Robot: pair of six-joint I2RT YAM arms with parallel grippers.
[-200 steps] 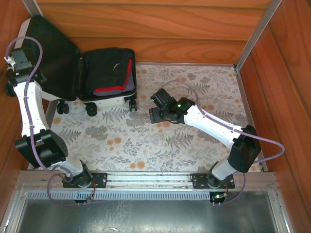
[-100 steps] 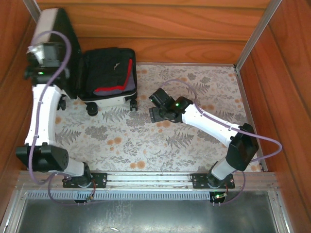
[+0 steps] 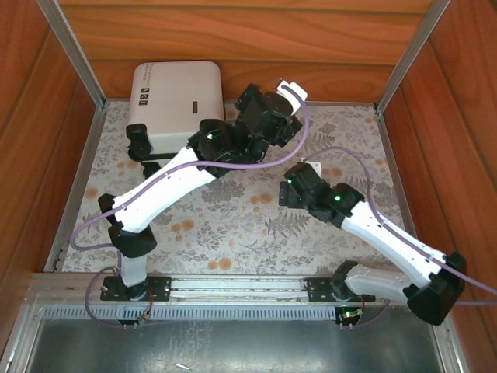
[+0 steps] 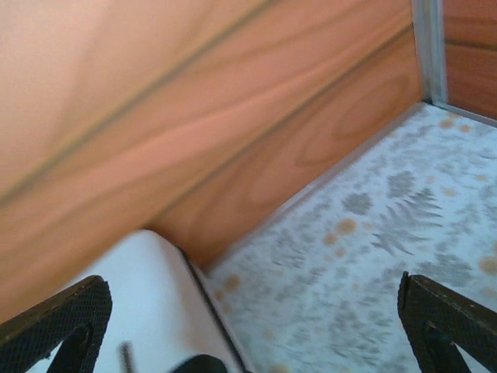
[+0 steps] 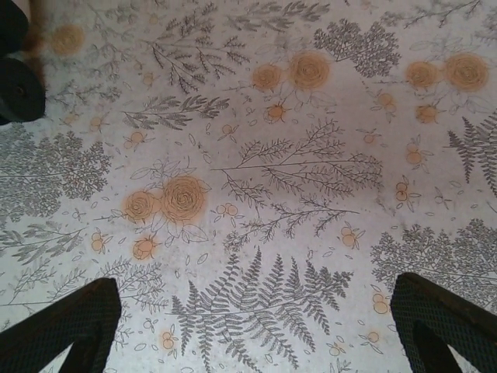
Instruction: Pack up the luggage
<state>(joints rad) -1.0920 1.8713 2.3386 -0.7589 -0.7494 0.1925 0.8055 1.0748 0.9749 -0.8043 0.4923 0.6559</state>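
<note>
The luggage [image 3: 175, 105] lies closed at the back left of the floral cloth, white shell up, black wheels on its near side. Its rounded white corner [image 4: 155, 311] shows at the lower left of the left wrist view, beside the wooden back wall. My left gripper [image 3: 260, 109] hovers just right of the luggage, open, with nothing between its fingers [image 4: 54, 326]. My right gripper [image 3: 295, 189] hangs over the middle of the cloth, open and empty, its fingers [image 5: 62, 326] wide apart. A black luggage wheel [image 5: 15, 85] sits at the upper left edge of the right wrist view.
Wooden walls [image 3: 256, 39] enclose the table at the back and both sides, with metal corner posts [image 3: 404, 58]. The floral cloth [image 3: 233, 225] covers the table. A metal rail [image 3: 233, 287] with the arm bases runs along the near edge.
The luggage lid swung shut over the black lining and clothes. My left arm swept from the far left to the luggage's right side. My right gripper drifted right and nearer.
</note>
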